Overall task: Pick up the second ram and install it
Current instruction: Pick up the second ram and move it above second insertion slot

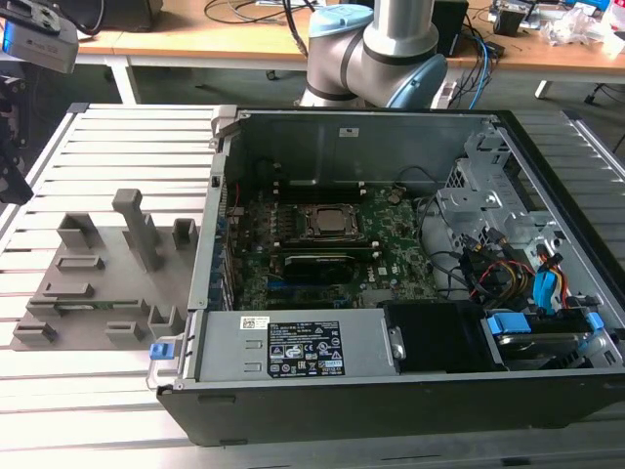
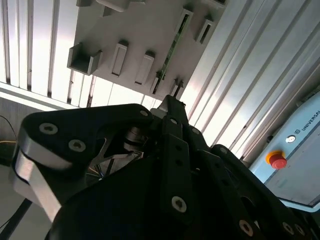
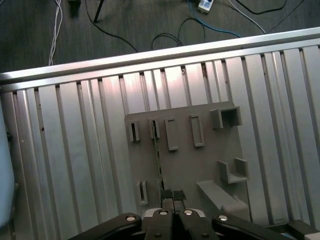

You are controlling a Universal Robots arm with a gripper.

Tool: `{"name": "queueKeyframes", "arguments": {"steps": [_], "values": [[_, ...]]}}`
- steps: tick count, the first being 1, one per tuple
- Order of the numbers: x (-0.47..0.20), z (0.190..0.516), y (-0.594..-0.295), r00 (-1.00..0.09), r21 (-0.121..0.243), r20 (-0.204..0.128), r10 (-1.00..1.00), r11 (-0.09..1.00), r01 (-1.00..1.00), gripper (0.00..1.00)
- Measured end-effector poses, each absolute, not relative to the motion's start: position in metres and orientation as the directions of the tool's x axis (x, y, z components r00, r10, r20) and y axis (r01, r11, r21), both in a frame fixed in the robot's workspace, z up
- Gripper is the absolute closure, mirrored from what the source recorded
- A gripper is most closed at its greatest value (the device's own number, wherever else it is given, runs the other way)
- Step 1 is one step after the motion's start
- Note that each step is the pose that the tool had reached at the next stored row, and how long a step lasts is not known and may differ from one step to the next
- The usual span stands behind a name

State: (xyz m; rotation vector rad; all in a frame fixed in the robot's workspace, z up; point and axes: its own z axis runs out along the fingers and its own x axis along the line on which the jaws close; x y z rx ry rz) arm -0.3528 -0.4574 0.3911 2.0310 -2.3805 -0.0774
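second ram (image 3: 158,157) in fixture (image 3: 200,165), fixture beside computer case (image 1: 293,420)

Bright light, strong glare on table slats (image 2: 235,75); PC case (image 1: 293,147) interior dimmer, soft shadows.

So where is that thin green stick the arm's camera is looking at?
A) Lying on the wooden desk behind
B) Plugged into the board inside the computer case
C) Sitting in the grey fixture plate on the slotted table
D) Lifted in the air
C: in the first wrist view the green stick stands on edge between the blocks of the grey fixture plate, which lies on the slotted table, outside the computer case.
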Motion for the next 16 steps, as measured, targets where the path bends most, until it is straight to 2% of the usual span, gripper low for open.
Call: {"name": "queueKeyframes", "arguments": {"steps": [1, 2, 3, 4, 10, 13, 16], "values": [[-0.3528, 0.3911, -0.4574, -0.158, 0.045, -0.023, -0.987, 0.157, -0.987, 0.89], [-0.3528, 0.3911, -0.4574, -0.158, 0.045, -0.023, -0.987, 0.157, -0.987, 0.84], [-0.3528, 0.3911, -0.4574, -0.158, 0.045, -0.023, -0.987, 0.156, -0.987, 0.71], [-0.3528, 0.3911, -0.4574, -0.158, 0.045, -0.023, -0.987, 0.156, -0.987, 0.64], [-0.3528, 0.3905, -0.4574, -0.155, 0.045, -0.023, -0.988, 0.154, -0.987, 0.64], [-0.3528, 0.3897, -0.4574, -0.083, 0.045, -0.023, -0.996, 0.082, -0.996, 0.64], [-0.3528, 0.3898, -0.4574, -0.073, 0.045, -0.023, -0.997, 0.072, -0.996, 0.64]]}}
